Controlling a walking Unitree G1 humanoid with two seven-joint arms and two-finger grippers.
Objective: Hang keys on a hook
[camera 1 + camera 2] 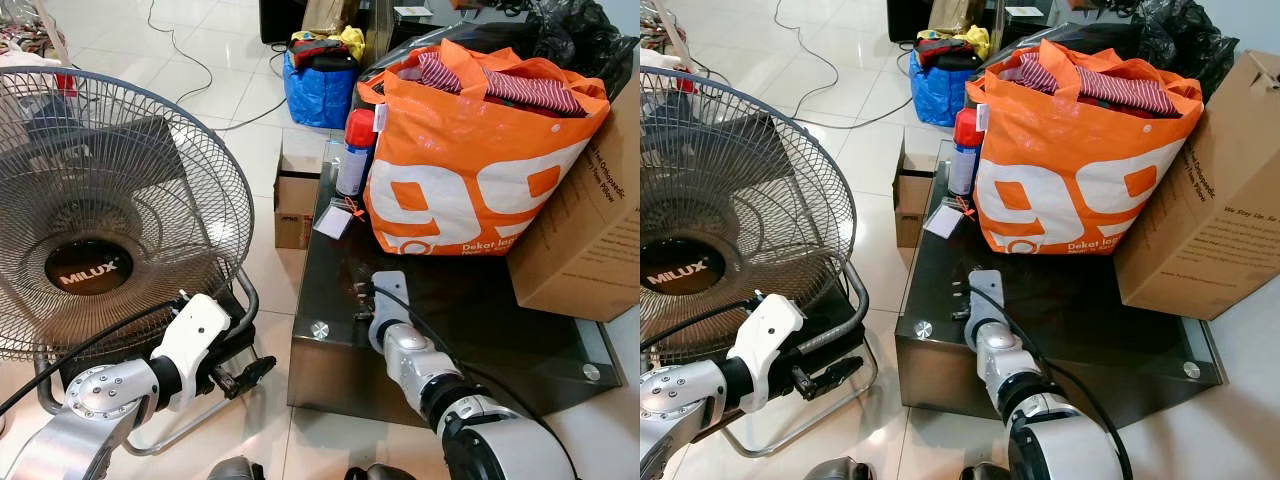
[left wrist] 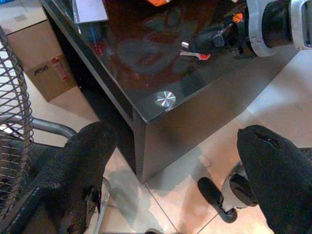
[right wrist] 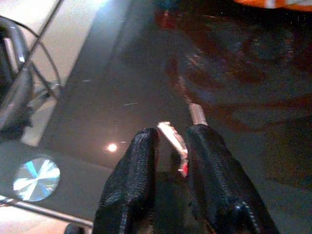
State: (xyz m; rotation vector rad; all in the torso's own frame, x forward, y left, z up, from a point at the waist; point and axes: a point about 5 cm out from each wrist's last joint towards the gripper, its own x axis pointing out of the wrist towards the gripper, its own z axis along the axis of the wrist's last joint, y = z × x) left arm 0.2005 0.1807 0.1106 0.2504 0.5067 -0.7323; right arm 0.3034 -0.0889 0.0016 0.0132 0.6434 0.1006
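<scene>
the big round wire-caged floor fan (image 1: pixel 100 210) stands on the pale tiles at the robot's left, and beside it sits the low black glass-topped bench (image 1: pixel 500 330). on the bench stand a stuffed orange shopping bag with white lettering (image 1: pixel 470 160) and a brown cardboard box (image 1: pixel 590 220), with a red-capped spray can (image 1: pixel 354 150) and a small white card (image 1: pixel 333 222) just beside the bag.

the right tool (image 3: pixel 171 146) is low over the near part of the glass, its two black fingers (image 3: pixel 134 175) drawn narrow around the small silver keys with a red tag (image 3: pixel 178 141). the keys are pinched between the tips, already lifted off the glass.

the left tool (image 2: pixel 170 180) hangs beside the fan's stand, off the bench corner, fingers spread wide and empty.

the keys look light, hard and thin, and on smooth glass i'd have expected them to skate away rather than come up. the flat blades give little to grip; the thicker end near the red tag or the ring seems the safer hold, leaving the ring free. i can't spot a hook from here.
</scene>
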